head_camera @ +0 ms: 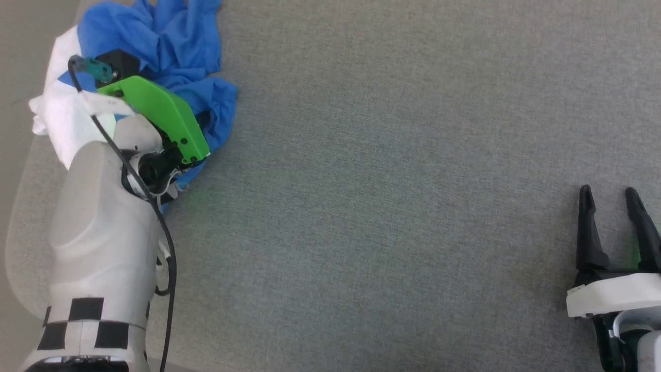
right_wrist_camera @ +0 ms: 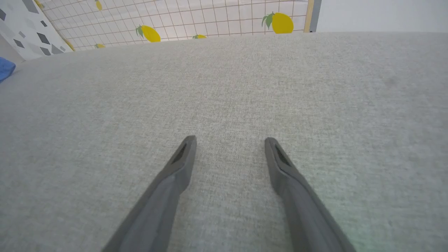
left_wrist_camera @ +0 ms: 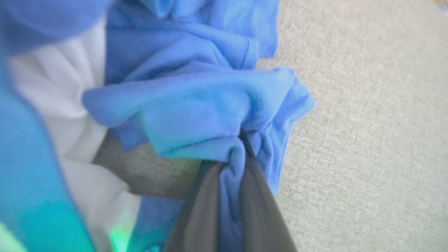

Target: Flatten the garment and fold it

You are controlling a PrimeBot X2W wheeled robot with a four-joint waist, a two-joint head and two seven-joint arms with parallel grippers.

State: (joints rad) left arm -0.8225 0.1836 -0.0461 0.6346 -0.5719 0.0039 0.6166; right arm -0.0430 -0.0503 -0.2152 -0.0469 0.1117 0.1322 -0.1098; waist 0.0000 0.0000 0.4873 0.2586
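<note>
One blue fold pinched, the rest bunched

My left jaws are clamped on a blue fold, fingers (left_wrist_camera: 199, 213) either side. The garment (head_camera: 170, 46) lies crumpled at the counter's (head_camera: 392, 206) far left edge. I judge a slow pull rightward onto bare grey best, lest layers tangle. My right jaws stand wide, empty, near right; a lemon-print wall (right_wrist_camera: 150, 33) lies beyond.

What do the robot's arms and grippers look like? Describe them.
The left forearm is a pale grey shell with black square markings, a black cable and a bright green wrist cover. The left gripper has dark grey tapered fingers; the right gripper, two long black pointed fingers on a white mount.
</note>
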